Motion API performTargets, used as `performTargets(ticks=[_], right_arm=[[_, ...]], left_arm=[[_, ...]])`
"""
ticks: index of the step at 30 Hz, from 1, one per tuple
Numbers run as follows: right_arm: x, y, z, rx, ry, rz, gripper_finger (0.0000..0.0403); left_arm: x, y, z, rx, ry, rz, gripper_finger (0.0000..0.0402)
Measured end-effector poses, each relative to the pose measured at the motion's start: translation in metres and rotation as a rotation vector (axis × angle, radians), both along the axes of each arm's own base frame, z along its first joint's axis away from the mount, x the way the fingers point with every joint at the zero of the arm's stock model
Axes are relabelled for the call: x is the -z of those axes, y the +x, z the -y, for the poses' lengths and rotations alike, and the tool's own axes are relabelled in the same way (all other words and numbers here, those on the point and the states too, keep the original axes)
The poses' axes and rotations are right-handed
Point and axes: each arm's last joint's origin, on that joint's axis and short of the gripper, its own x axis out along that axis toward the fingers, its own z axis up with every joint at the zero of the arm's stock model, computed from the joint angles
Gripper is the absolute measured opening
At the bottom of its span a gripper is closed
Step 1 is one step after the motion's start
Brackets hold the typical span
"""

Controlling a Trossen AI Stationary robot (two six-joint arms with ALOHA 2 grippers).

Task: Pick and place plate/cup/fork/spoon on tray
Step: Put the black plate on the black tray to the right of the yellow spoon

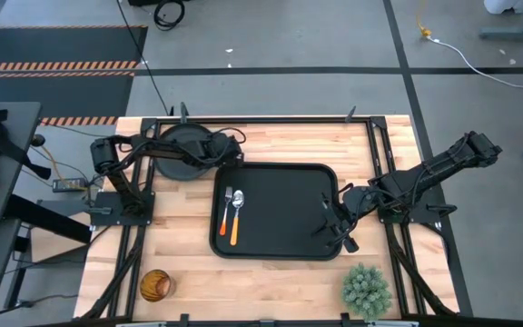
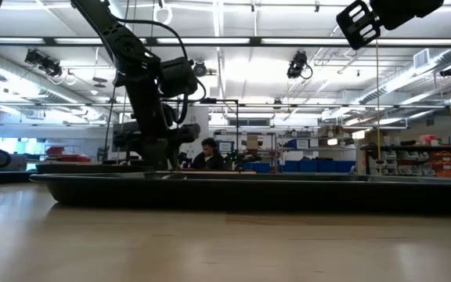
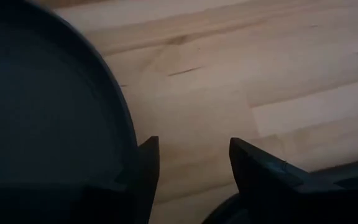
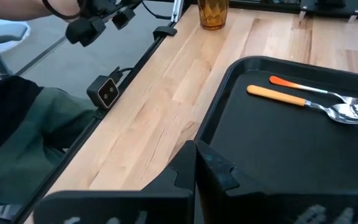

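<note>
The black tray (image 1: 280,238) lies mid-table. On its left part lie the fork (image 1: 228,211) and the spoon (image 1: 237,214); they also show in the right wrist view, the fork (image 4: 328,92) and the spoon (image 4: 309,104). The round black plate (image 1: 182,145) lies on the wood at the far left, partly under my left arm. My left gripper (image 3: 191,171) is open at the plate's right rim (image 3: 120,118), low over bare wood. My right gripper (image 4: 195,171) is shut over the tray's right rim (image 1: 338,204). The amber cup (image 1: 155,285) stands at the near left. My left gripper has one finger (image 3: 146,174) right beside the outer edge of the plate's rim; the other finger is over bare wood. I cannot tell whether the finger touches the rim. The plate lies flat on the table.
A green spiky plant (image 1: 366,289) stands at the near right corner. Black frame rails run along the table's left (image 1: 133,236) and right sides (image 1: 398,254). Bare wood lies between the tray and the cup. A person sits beyond the table's near side (image 4: 17,118).
</note>
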Motion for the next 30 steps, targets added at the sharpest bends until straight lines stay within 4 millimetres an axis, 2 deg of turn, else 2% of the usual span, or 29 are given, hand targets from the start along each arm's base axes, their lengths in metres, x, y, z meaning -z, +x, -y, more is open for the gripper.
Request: performTargets(ticks=[3,7,12,15,23,30], right_arm=[[0.001,-0.001,0.0,0.0,-0.004,-0.011,0.0011],[0.001,-0.001,0.0,0.0,-0.006,-0.015,0.0011],[0.002,-0.001,0.0,0.0,-0.009,-0.022,0.0011],[0.002,-0.001,0.001,0.0,-0.011,-0.027,0.0011],[0.004,-0.002,0.001,0.0,-0.017,-0.046,0.0011],[0.004,-0.002,0.001,0.0,-0.016,-0.043,0.0011]], left_arm=[[-0.006,0.005,-0.002,0.026,0.017,0.005,0.0201],[-0.026,0.018,-0.004,0.077,0.072,0.003,0.0201],[-0.039,0.018,-0.002,0.011,0.124,-0.107,0.0201],[-0.034,0.01,0.0,-0.037,0.096,-0.141,0.0201],[-0.004,-0.008,0.011,-0.085,0.034,-0.177,0.0201],[0.009,-0.017,0.014,-0.095,0.005,-0.181,0.0201]])
